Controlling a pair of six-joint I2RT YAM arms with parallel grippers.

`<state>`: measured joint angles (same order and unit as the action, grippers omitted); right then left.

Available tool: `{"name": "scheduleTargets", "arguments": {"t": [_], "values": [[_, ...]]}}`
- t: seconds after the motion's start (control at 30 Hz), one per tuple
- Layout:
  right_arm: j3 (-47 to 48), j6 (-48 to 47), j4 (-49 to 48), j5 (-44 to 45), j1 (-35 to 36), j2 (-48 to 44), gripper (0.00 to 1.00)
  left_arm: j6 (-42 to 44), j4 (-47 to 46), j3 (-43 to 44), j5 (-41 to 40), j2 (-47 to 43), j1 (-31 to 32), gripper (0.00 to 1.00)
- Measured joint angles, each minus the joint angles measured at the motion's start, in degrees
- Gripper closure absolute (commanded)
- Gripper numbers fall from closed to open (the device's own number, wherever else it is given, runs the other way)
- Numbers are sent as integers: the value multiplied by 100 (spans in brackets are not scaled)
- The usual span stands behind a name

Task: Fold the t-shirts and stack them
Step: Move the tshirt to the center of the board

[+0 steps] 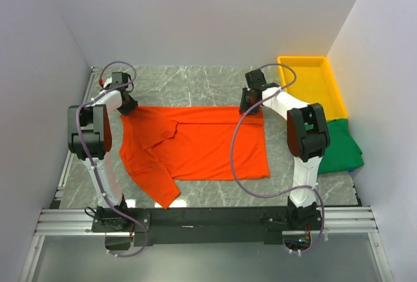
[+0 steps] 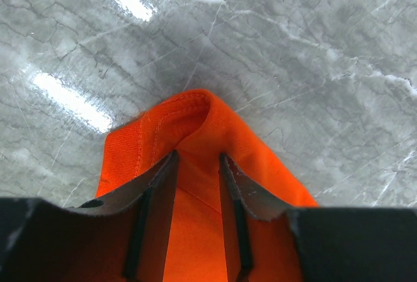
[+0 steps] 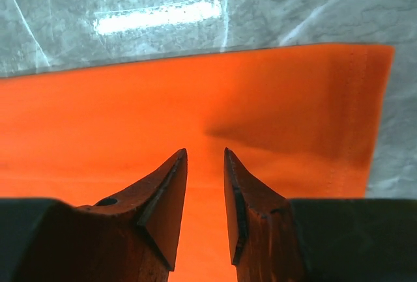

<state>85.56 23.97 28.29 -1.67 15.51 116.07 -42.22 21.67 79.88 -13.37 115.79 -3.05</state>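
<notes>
Black fingers [image 2: 156, 217] of the left gripper [image 2: 199, 158] are filling the bottom of the left wrist view. They are parted over a raised fold of the orange-red shirt [image 1: 202, 145], whose stitched cloth is peaking up just past the tips and lying beneath both of them. Seen from above, this gripper is sitting at the shirt's far left corner, toward the left edge of the table [image 1: 195, 80].

The right gripper [image 3: 204, 153] is standing over the shirt's far right corner. Its jaws are a narrow gap apart, with flat orange cloth showing between and beyond them. Whether they are nipping that cloth or only resting on it, I cannot tell.

The orange-red shirt is lying spread across the middle of the table, with one sleeve [image 1: 159, 187] trailing toward the near left corner. The green shirt [image 1: 339, 148] is lying bunched at the right edge, partly hidden by the right arm. It is just on the near side of the yellow tray [image 1: 303, 59], which is occupying the far right corner.

Both shirts are looking light and limp. I judge the cloth will be sagging between the two holds and dragging across the smooth surface rather than keeping any shape. The far corners look like the sensible places to take hold, with both layers pinched at the stitched edge. A shallow bite risks lifting only the top layer.
</notes>
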Motion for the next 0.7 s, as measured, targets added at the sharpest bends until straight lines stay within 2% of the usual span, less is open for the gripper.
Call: {"name": "scheduleTargets", "arguments": {"t": [0.33, 0.7], "values": [[466, 219, 92, 127, 46, 573, 65, -2, -4, 0, 7, 0, -4, 62], [1661, 251, 490, 168, 28, 1331, 66, -55, 31, 234, 101, 157, -103, 62]]}}
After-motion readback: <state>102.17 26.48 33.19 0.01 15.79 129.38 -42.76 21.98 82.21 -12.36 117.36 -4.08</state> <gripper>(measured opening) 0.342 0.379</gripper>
